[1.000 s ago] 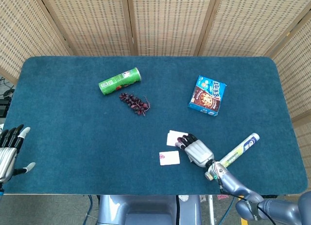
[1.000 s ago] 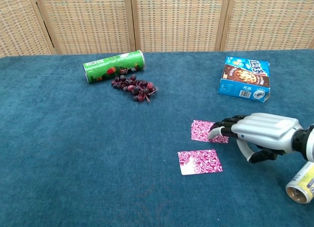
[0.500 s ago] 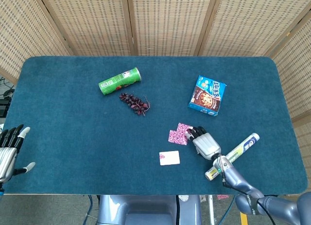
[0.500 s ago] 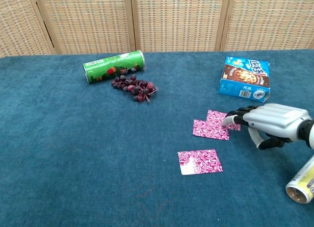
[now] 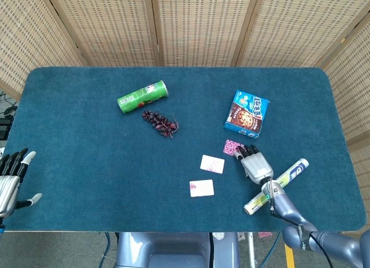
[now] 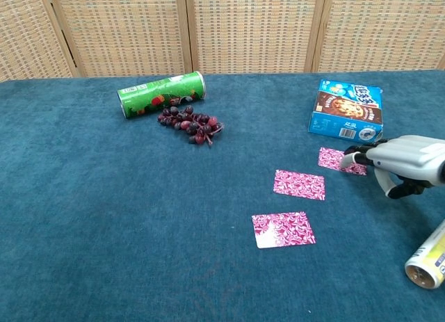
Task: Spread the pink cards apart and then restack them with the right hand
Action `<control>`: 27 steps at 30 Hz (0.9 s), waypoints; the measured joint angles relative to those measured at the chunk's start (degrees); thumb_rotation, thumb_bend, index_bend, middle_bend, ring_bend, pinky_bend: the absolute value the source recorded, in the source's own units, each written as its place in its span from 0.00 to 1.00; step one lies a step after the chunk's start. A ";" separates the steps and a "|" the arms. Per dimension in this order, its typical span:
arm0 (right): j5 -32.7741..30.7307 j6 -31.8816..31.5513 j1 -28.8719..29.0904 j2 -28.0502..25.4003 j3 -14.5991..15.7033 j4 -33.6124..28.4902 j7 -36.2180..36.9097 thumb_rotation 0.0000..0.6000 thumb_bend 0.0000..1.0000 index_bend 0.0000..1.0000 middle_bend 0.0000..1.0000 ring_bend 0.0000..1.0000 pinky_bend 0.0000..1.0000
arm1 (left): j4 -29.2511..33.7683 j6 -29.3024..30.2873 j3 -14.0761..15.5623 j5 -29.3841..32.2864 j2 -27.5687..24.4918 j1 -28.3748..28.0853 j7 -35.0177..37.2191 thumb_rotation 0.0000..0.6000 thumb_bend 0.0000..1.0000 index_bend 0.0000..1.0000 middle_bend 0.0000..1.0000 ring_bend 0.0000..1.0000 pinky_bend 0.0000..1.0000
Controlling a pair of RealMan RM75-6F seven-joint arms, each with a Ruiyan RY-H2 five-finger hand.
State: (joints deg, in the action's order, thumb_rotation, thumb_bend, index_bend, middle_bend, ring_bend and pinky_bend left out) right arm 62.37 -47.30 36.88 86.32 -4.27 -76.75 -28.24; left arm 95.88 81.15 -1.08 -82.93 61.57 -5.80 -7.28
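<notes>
Three pink cards lie apart on the counter (image 6: 104,218): the far card (image 6: 337,160) under the right hand's (image 6: 407,162) flat fingers (image 6: 358,151), the middle card (image 6: 299,184) and near card (image 6: 283,229) to its left.

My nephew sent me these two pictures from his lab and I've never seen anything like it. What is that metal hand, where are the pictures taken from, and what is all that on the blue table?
It is a two-armed robot with human-like hands, steered remotely by a person. Both cameras sit on the robot: the head view looks down on the table, the chest view looks across it.

The right hand rests its fingers on a pink card near a blue cookie box. It presses the card flat rather than lifting it. Two more pink cards lie apart on the cloth: a middle card and a near card.

The left hand waits open at the table's edge, holding nothing.

Also lying there: a green can on its side, a bunch of dark grapes, and a yellow-white tube beside the right arm.
</notes>
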 measured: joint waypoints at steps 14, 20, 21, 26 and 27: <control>-4.73 -6.57 0.51 -0.96 -4.67 -9.42 -0.42 1.00 0.26 0.15 0.00 0.00 0.00 | 0.05 -0.03 0.05 -0.13 -0.10 0.00 0.34 1.00 0.05 0.00 0.00 0.00 0.00; -13.61 -8.55 2.30 2.73 -6.73 -10.10 -5.12 1.00 0.26 0.25 0.00 0.00 0.00 | -0.05 -0.31 0.13 -0.20 -0.29 -0.09 0.75 1.00 0.05 0.00 0.00 0.00 0.00; -14.90 -9.05 2.61 3.42 -7.00 -10.24 -5.97 1.00 0.26 0.27 0.00 0.00 0.00 | -0.05 -0.33 0.14 -0.21 -0.30 -0.10 0.77 1.00 0.05 0.00 0.00 0.00 0.00; -19.65 -12.35 4.41 7.67 -7.87 -10.53 -10.17 1.00 0.26 0.30 0.00 0.00 0.00 | -0.12 -0.47 0.20 -0.29 -0.41 -0.15 1.10 1.00 0.05 0.00 0.00 0.00 0.00; -19.96 -12.71 4.58 8.11 -7.89 -10.48 -10.57 1.00 0.28 0.31 0.00 0.00 0.00 | -0.15 -0.53 0.22 -0.32 -0.44 -0.17 1.19 1.00 0.05 0.00 0.00 0.00 0.00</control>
State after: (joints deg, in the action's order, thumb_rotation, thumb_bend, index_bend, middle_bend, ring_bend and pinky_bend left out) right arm 42.41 -60.00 41.46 94.44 -12.16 -87.22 -38.80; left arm 95.73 80.62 -0.86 -83.25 61.14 -5.97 -6.09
